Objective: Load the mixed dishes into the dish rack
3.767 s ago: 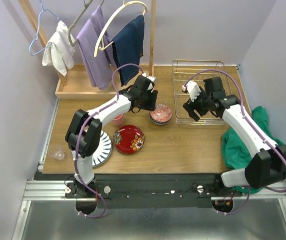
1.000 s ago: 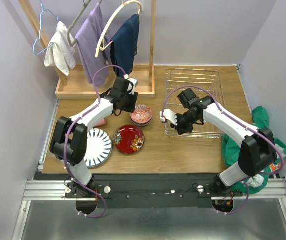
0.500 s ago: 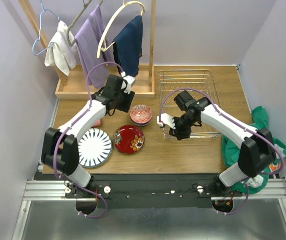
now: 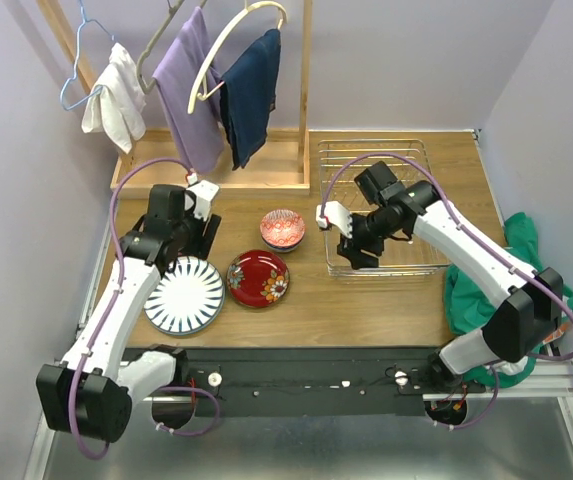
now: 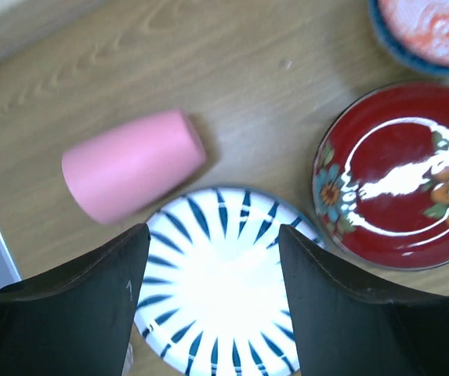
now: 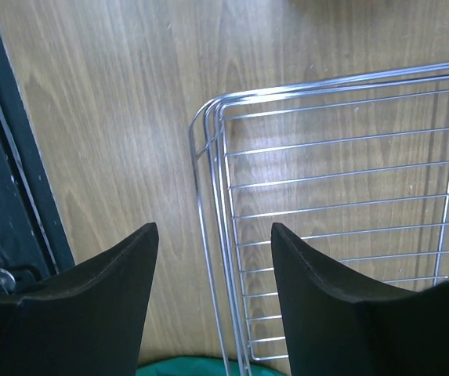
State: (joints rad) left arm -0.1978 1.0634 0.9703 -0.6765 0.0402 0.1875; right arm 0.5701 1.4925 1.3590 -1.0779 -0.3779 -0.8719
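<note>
My left gripper (image 4: 188,248) is open and empty, hovering over the far edge of the white plate with dark blue stripes (image 4: 184,295); its jaws frame that plate (image 5: 224,298). The pink cup (image 5: 134,166) lies on its side just beyond the plate. The red floral plate (image 4: 258,278) lies to the right, and the red-pink bowl (image 4: 282,229) behind it. The second bowl is out of view. My right gripper (image 4: 354,255) is open over the near left corner of the silver wire dish rack (image 4: 381,200), the rim (image 6: 208,196) between its jaws.
A wooden clothes-rack tray (image 4: 216,178) with hung garments stands at the back left. A green cloth (image 4: 486,285) lies at the table's right edge, beside the rack. The table's near edge is a black rail (image 6: 12,157).
My left gripper has swung left and nearer, from the bowl to over the striped plate. The dish rack and bowl have shifted left. My right gripper stays at the rack's near left corner.
</note>
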